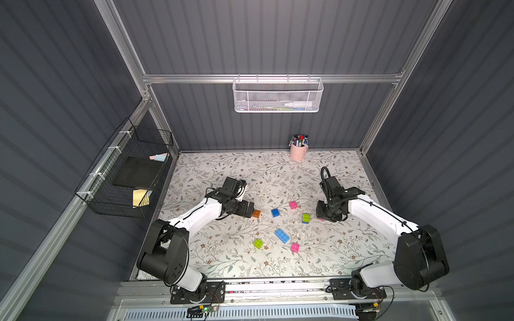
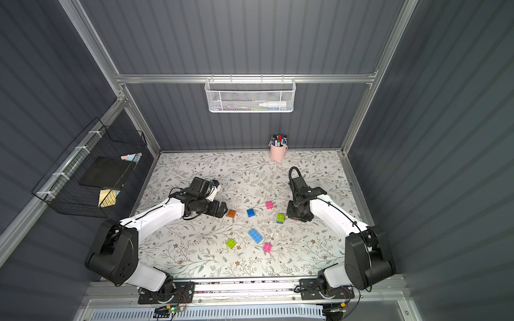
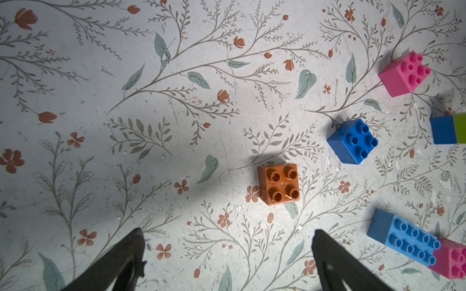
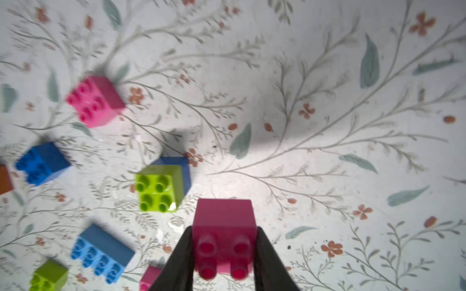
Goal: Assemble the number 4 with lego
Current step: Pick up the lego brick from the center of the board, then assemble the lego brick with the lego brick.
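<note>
Gripping a pink brick (image 4: 223,216) by two opposite side walls, the right gripper (image 4: 224,230) is clamped on it, with the studs turned toward the wrist camera. In both top views only a pink sliver shows beneath this gripper (image 1: 324,216), low over the table (image 1: 222,258). The brick is held clear of the surface.

The other bricks lie scattered across the middle of the table:
- A green-on-blue pair (image 1: 306,218), the only joined pieces, stands just beside the right gripper, toward the centre.
- A second pink brick (image 1: 293,204) sits behind the pair.
- A blue brick (image 1: 275,212) sits further toward the left arm.
- An orange brick (image 1: 256,213) lies studs up, just beyond the left gripper (image 1: 249,209).

In the left wrist view, this gripper's fingers (image 3: 327,252) stand wide apart. The orange brick lies ahead of the gap, touching neither finger.

Nearer the front edge lie three more pieces:
- A light-blue bar (image 1: 282,236) lies at an angle.
- A third pink brick (image 1: 295,247) sits just beside one end of the bar.
- A green brick (image 1: 258,243) lies apart, on the left arm's side.

A pink cup (image 1: 298,152) of markers (image 1: 299,139) stands at the back edge. A white basket (image 1: 276,96) hangs on the rear wall, and a black basket (image 1: 125,172) hangs on the left wall.
</note>
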Robot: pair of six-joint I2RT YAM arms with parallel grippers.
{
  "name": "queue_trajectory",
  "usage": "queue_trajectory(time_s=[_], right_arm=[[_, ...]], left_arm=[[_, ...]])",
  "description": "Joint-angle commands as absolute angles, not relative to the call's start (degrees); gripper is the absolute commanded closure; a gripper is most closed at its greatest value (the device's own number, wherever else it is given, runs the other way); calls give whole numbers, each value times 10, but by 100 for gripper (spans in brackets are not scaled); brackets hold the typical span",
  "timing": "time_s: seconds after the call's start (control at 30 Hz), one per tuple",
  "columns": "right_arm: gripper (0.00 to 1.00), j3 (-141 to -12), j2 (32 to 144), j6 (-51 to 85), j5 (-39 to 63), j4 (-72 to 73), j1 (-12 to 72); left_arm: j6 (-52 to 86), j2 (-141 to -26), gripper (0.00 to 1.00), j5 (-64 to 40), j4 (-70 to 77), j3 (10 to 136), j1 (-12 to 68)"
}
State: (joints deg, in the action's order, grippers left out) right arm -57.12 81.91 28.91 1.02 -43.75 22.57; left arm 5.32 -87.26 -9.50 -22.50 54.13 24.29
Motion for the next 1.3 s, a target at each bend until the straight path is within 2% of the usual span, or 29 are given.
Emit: queue_trajectory(time_s=[0.0,0.47,1.27], right_arm=[[72,-602,838,267,33,-478,241],[72,-645,904,272,24,-477,285],[72,-659,955,271,-2,-477,290]], left_arm=[[45,-860,1,-95,-231,536,246],[42,-860,1,-96,-233,536,246],[40,-861,1,-94,-236,538,246]])
